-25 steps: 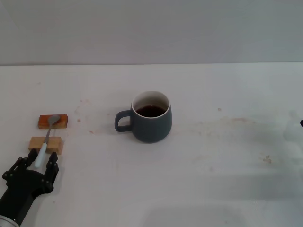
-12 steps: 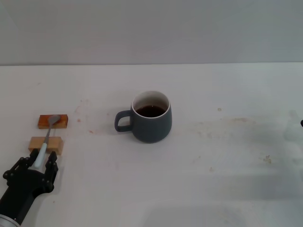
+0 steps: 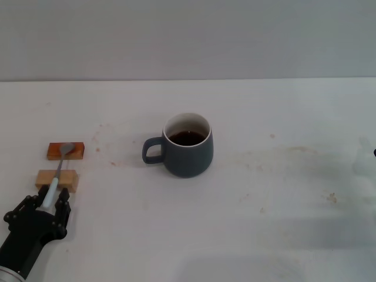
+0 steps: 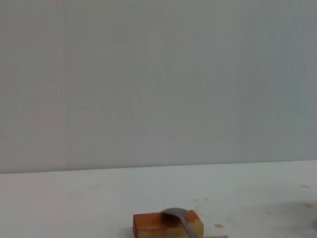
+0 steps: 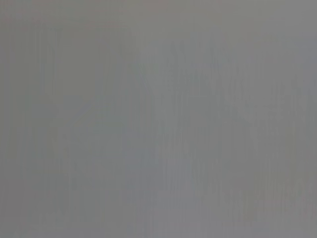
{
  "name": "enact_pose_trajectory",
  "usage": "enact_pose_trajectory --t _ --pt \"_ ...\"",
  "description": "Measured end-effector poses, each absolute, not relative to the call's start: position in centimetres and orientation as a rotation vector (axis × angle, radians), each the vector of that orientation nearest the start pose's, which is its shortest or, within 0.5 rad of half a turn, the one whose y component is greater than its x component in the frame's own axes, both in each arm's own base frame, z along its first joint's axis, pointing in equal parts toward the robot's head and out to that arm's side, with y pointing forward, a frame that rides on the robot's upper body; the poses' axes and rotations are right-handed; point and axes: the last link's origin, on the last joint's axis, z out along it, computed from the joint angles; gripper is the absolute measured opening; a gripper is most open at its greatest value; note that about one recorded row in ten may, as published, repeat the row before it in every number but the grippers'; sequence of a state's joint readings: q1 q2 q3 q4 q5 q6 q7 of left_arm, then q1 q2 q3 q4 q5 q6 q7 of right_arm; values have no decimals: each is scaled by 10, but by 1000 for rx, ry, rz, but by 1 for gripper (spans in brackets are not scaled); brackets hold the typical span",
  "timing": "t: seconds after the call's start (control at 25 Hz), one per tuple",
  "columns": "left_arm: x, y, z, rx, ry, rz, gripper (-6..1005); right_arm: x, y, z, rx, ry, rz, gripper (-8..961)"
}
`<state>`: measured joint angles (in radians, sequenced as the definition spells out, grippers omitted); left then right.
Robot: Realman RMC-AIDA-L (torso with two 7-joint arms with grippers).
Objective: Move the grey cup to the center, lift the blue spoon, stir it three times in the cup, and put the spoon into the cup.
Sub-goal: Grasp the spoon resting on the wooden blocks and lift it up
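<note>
- Head view: the grey cup (image 3: 188, 152) stands near the middle of the white tabletop (image 3: 282, 223), so moving it looks done. It holds dark brown liquid. The blue spoon (image 3: 57, 175) is not lifted yet. It lies across two small wooden blocks on the robot's left: its bowl on the orange-brown block (image 3: 65, 151), its handle over the tan block (image 3: 57, 179). The left claw (image 3: 42, 207) is low at the handle's end, one finger on each side. I cannot tell if it grips yet. Lifting, stirring and dropping the spoon in are left.
- Left wrist view: the spoon's grey bowl sits on the orange-brown block (image 4: 153, 225).
- Right wrist view: only plain grey shows. The right claw is not seen.
</note>
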<state>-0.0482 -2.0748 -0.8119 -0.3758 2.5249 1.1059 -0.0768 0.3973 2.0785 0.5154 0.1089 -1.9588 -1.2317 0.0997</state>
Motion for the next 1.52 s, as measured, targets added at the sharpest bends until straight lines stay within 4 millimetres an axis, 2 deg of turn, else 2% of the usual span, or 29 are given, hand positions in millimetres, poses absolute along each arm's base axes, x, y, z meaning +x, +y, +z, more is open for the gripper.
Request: enact_pose_trajectory --t 0.92,1.04,1.52 --pt "-365 216 -60 -1751 -664 -534 270 348 307 -12 -1590 512 618 -1" --pt "-364 216 -59 -1748 -657 -536 138 348 307 -12 -1590 514 616 -1" --pt "-356 214 -57 -1737 -614 -588 138 349 305 -13 -1589 520 617 -1"
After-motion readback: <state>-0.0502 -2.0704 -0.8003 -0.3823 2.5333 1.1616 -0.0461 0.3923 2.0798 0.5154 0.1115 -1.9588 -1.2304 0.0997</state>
